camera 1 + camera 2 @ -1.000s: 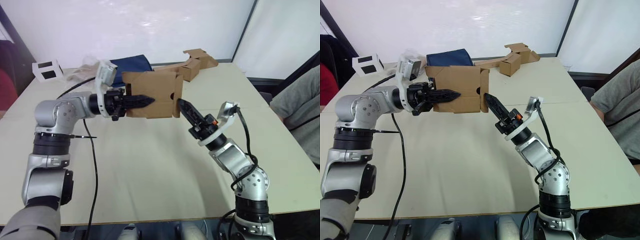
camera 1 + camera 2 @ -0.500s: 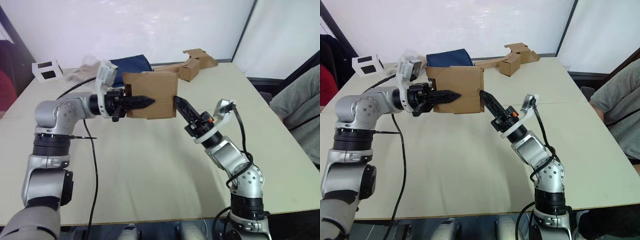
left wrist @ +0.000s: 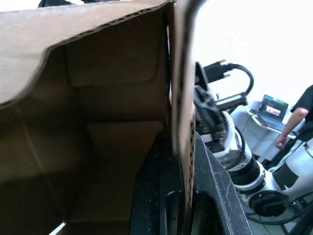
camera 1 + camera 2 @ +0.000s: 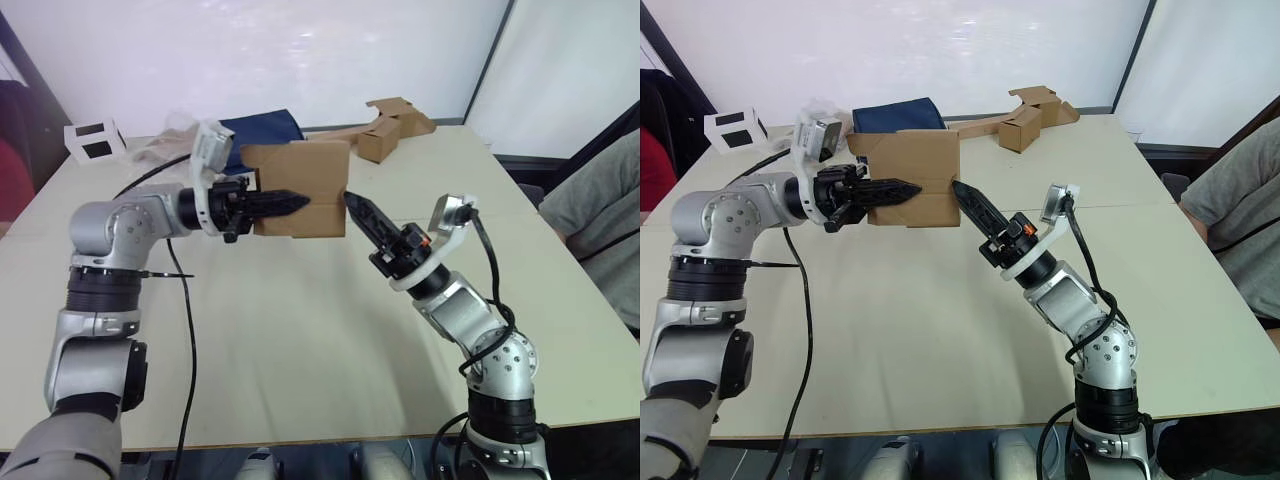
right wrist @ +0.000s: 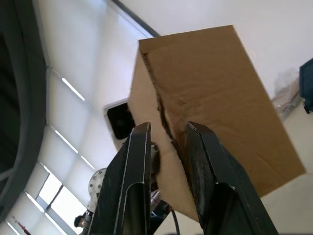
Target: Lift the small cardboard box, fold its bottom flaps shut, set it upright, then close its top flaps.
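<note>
The small cardboard box (image 4: 300,180) hangs above the table, lying on its side. My left gripper (image 4: 300,203) is shut on its front wall; in the left wrist view that wall (image 3: 182,98) runs between the black fingers (image 3: 215,191), and the box's hollow inside (image 3: 98,122) shows. The bottom flaps (image 4: 345,190) at the box's right end lie folded in. My right gripper (image 4: 351,201) is partly open, its tip touching that end. In the right wrist view the fingertips (image 5: 142,137) sit at the flap seam (image 5: 161,112). A top flap (image 4: 856,146) sticks out at the left end.
At the table's back stand a blue bag (image 4: 262,130), a crumpled clear bag (image 4: 165,145), a white box with black squares (image 4: 92,138) and joined cardboard pieces (image 4: 395,125). A person (image 4: 600,220) sits by the right edge.
My right gripper has moved left and up against the box's right end. The flap that stuck out there now lies flat against the box. The left arm has held still.
</note>
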Controlling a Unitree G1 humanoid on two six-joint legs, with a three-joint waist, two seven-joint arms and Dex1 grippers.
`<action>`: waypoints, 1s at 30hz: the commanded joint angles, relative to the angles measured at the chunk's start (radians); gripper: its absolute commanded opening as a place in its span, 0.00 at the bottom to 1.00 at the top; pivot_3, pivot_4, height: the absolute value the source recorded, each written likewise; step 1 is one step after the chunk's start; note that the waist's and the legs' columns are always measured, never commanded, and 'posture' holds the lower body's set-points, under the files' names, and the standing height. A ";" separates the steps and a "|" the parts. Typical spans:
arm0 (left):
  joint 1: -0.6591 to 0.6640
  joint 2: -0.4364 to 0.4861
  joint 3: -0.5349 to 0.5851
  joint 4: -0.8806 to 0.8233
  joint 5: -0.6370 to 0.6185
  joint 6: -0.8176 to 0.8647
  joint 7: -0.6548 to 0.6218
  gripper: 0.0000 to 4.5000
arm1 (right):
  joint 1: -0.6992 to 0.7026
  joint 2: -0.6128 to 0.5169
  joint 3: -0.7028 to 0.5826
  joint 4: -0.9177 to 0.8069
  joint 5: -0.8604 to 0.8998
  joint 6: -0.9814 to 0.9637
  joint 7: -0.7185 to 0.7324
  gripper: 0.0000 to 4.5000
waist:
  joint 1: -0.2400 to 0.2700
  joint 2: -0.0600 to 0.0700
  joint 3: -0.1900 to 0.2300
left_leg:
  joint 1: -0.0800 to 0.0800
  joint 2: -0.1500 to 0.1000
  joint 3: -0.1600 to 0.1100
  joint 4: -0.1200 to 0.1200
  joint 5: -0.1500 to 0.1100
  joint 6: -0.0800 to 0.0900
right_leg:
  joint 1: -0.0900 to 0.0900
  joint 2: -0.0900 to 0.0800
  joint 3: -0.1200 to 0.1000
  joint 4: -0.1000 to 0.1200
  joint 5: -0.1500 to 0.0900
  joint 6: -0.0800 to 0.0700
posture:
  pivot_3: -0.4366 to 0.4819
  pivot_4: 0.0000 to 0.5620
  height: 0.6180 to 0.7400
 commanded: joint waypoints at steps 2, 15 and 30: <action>-0.014 -0.004 0.008 -0.002 0.003 -0.020 0.003 0.00 | -0.012 -0.003 0.043 -0.046 0.000 0.017 0.021 0.24 | 0.000 0.000 0.000 | 0.000 0.000 0.000 0.000 0.000 0.000 | 0.000 0.000 0.000 0.000 0.000 0.000 | 0.48 0.27 1.00; -0.016 0.004 0.024 0.019 -0.003 -0.024 0.003 0.00 | 0.032 -0.098 -0.033 -0.045 -0.046 -0.016 0.030 0.24 | 0.000 0.000 0.000 | 0.000 0.000 0.000 0.000 0.000 0.000 | 0.000 0.000 0.000 0.000 0.000 0.000 | 0.48 0.27 1.00; -0.014 -0.018 -0.014 -0.005 0.010 -0.033 -0.014 0.00 | -0.028 -0.050 0.039 -0.011 -0.158 -0.033 0.036 0.01 | 0.001 0.000 0.000 | 0.000 0.000 0.000 0.000 0.000 0.000 | 0.000 0.000 0.000 0.000 0.000 0.000 | 0.48 0.27 1.00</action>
